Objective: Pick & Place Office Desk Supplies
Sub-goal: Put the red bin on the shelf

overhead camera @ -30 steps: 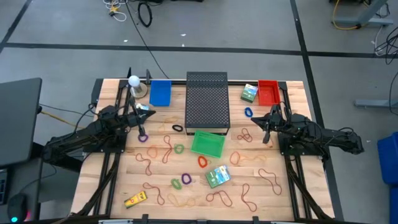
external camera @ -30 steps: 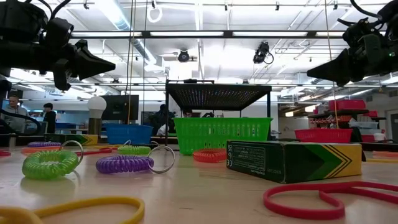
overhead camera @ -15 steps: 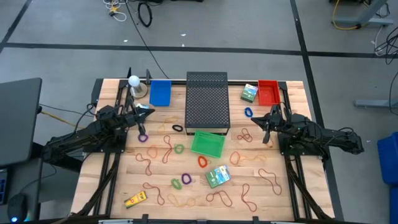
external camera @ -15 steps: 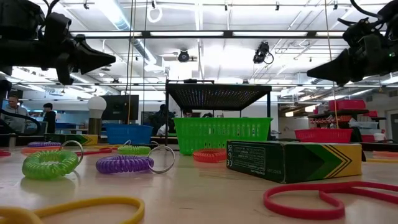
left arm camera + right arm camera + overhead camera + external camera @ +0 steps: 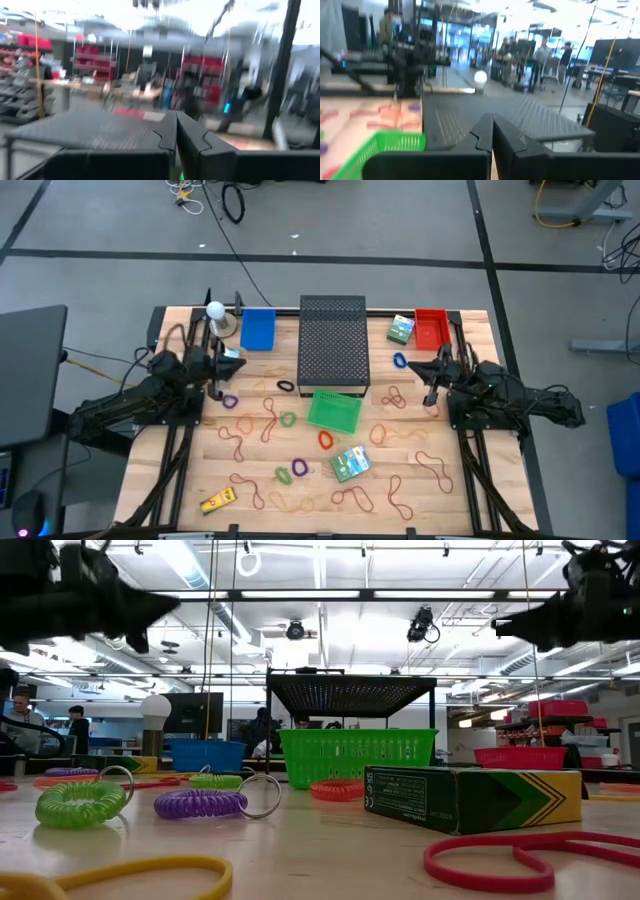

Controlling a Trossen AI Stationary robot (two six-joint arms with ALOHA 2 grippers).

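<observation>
Both arms hang raised over the bench (image 5: 470,490) with nothing held. The left gripper (image 5: 237,358), fingers pressed together, sits left of centre in the high view; the right gripper (image 5: 428,372), likewise closed, sits right of centre.

Between them stands the black mesh box (image 5: 333,345), with a green basket (image 5: 333,411) just below it. Thin red-brown rubber bands (image 5: 260,420) sprawl across the lower half of the high view, with a purple ring (image 5: 299,469), a green ring (image 5: 283,475) and a green printed box (image 5: 349,464). A yellow item (image 5: 217,501) lies lower left. Blue (image 5: 257,329) and red (image 5: 431,328) bins flank the mesh box.
</observation>
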